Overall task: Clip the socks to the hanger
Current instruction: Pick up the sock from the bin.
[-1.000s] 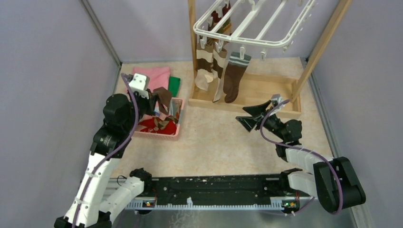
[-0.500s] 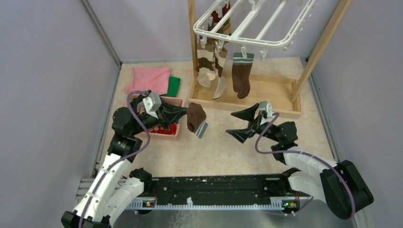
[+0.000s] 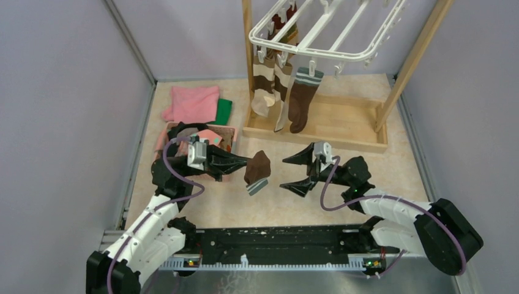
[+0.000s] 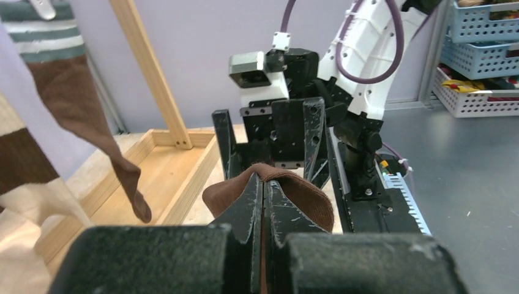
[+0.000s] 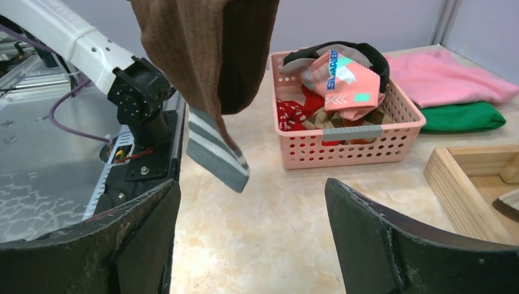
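Dangling from the left pincer [image 3: 245,163], a dark brown sock [image 3: 257,166] hangs above the beige surface [image 3: 275,205] – its grey-striped cuff [image 3: 257,186] lowest, slanting toward the robot's bases. The pincer is clenched on a fold of the sock; the left wrist view shows both fingers pressed together with brown fabric bulging over their tips.

Facing it from the other side, the right pincer [image 3: 283,174] is spread wide and grasps nothing. Its two black fingers [image 3: 300,156] point at the sock, near it but apart from it. From the right wrist view the sock hangs ahead of the open fingers, cuff trailing below the brown body.

Behind the arms, the white hanger [image 3: 324,54] sits high in a light wooden frame [image 3: 318,130]. Clipped beneath it hang brown-and-cream striped socks [image 3: 264,86] and, just beside them, another dark brown sock with a striped cuff [image 3: 300,101] – its toe reaching down to the frame's base.

On the left, a pink basket [image 5: 343,141] stands on the surface with more socks inside, a pink one with teal patches [image 5: 339,76] on top. A folded pink cloth [image 3: 193,103] and a green cloth [image 3: 224,110] lie beyond the basket, side by side near the wall.
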{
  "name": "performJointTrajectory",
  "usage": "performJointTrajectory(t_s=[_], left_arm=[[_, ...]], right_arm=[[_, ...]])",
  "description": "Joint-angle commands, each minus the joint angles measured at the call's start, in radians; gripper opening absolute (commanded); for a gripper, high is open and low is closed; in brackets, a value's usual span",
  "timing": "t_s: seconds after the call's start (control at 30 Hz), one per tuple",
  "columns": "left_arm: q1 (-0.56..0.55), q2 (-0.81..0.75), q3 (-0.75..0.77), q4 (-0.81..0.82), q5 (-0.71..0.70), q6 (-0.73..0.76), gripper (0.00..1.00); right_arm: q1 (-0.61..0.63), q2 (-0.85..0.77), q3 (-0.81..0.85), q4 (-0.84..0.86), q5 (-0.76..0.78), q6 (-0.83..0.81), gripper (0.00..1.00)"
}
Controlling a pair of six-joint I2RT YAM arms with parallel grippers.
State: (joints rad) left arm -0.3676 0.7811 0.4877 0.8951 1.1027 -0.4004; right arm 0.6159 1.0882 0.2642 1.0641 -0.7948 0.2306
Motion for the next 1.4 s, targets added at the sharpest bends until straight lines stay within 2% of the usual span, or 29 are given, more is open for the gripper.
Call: performJointTrajectory(t_s=[0.0, 0.2, 0.33, 0.43, 0.57, 0.6, 0.7, 0.77, 0.8, 0.87, 0.9, 1.0, 1.2, 1.33, 1.37], left_arm=[[-0.033, 0.011, -0.004, 0.184, 0.042, -0.037, 0.00], [-0.083, 0.032, 0.001, 0.192, 0.023, -0.011, 0.00], [-0.093, 0.034, 0.003, 0.175, -0.001, 0.015, 0.00], [-0.092, 0.023, 0.009, 0.095, -0.048, 0.075, 0.00], [-0.093, 0.015, 0.012, 0.033, -0.100, 0.131, 0.00], [-0.092, 0.016, 0.010, 0.031, -0.111, 0.135, 0.00], [-0.092, 0.021, 0.002, 0.009, -0.165, 0.151, 0.00], [-0.092, 0.020, 0.000, -0.048, -0.265, 0.171, 0.00], [-0.092, 0.021, 0.001, -0.087, -0.333, 0.179, 0.05], [-0.092, 0.025, 0.007, -0.180, -0.508, 0.190, 0.22], [-0.091, 0.030, 0.007, -0.219, -0.581, 0.195, 0.26], [-0.090, 0.060, 0.011, -0.329, -0.737, 0.193, 0.46], [-0.080, 0.083, -0.006, -0.455, -0.862, 0.208, 0.51], [-0.079, 0.009, -0.055, -0.492, -0.915, 0.236, 0.54], [-0.078, -0.019, -0.074, -0.503, -0.937, 0.240, 0.57]], right_arm=[[0.044, 0.044, 0.073, -0.035, 0.012, -0.095, 0.87], [0.092, 0.165, 0.111, 0.062, 0.000, -0.048, 0.85], [0.130, 0.221, 0.134, 0.088, -0.006, -0.016, 0.72], [0.145, 0.231, 0.146, 0.071, -0.028, 0.001, 0.49], [0.145, 0.208, 0.137, 0.095, -0.059, 0.038, 0.05], [0.146, 0.198, 0.123, 0.125, -0.061, 0.055, 0.00], [0.146, 0.167, 0.098, 0.201, -0.074, 0.109, 0.00], [0.146, 0.149, 0.099, 0.195, -0.081, 0.135, 0.00], [0.146, 0.142, 0.100, 0.180, -0.081, 0.143, 0.00], [0.147, 0.135, 0.102, 0.157, -0.081, 0.157, 0.00], [0.147, 0.133, 0.100, 0.152, -0.081, 0.169, 0.00], [0.146, 0.141, 0.090, 0.181, -0.085, 0.224, 0.00], [0.143, 0.187, 0.038, 0.426, -0.076, 0.376, 0.00], [0.124, 0.175, 0.030, 0.462, -0.045, 0.412, 0.00], [0.119, 0.166, 0.027, 0.459, -0.034, 0.413, 0.00]])
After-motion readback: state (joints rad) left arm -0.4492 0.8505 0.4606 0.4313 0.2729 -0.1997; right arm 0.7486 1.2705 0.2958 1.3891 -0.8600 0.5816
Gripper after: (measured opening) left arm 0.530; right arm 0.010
